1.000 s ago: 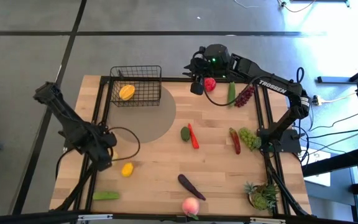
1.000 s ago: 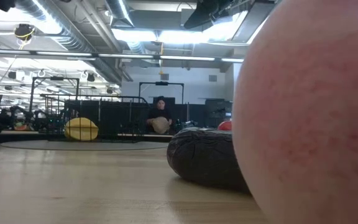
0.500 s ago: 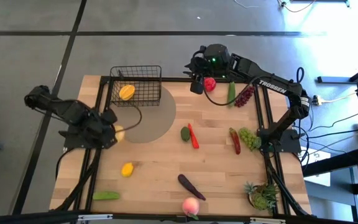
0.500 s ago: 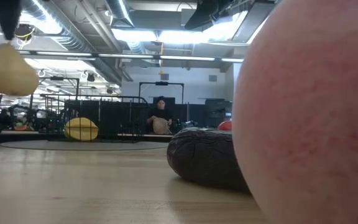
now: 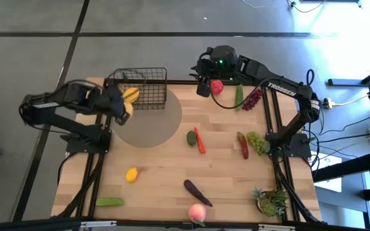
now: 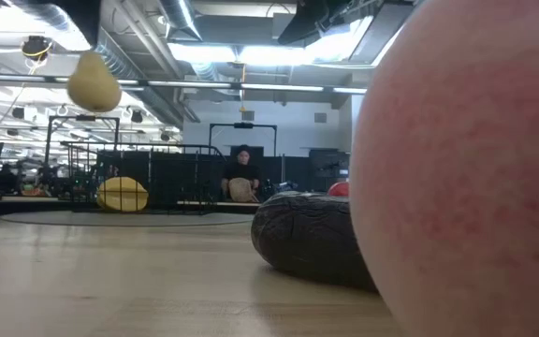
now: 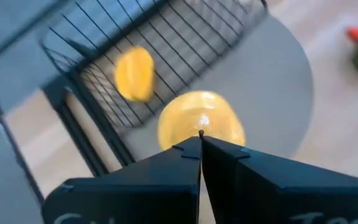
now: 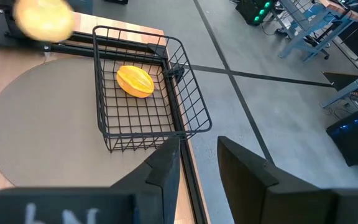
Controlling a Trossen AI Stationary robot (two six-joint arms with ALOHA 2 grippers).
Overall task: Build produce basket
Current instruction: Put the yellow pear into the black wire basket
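Reading "TROSSEN" on the right arm (image 5: 281, 86), white lettering.

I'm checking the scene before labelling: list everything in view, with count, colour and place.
basket: 1, black wire, table's far left edge
mango: 1, orange-yellow, inside the basket
lemons: 2, yellow; one carried in the air beside the basket, one on the table's near left
apple: 1, red, far edge
cucumbers: 2, green; far right and near left
grapes: 2 bunches; purple, green, right side
chilies: 2, red; centre and right
eggplant: 1, dark, near centre
peach: 1, pink, near edge
potted plant: 1, green, near right corner
left gripper: shut on the lemon
right gripper: beside the apple, holding nothing
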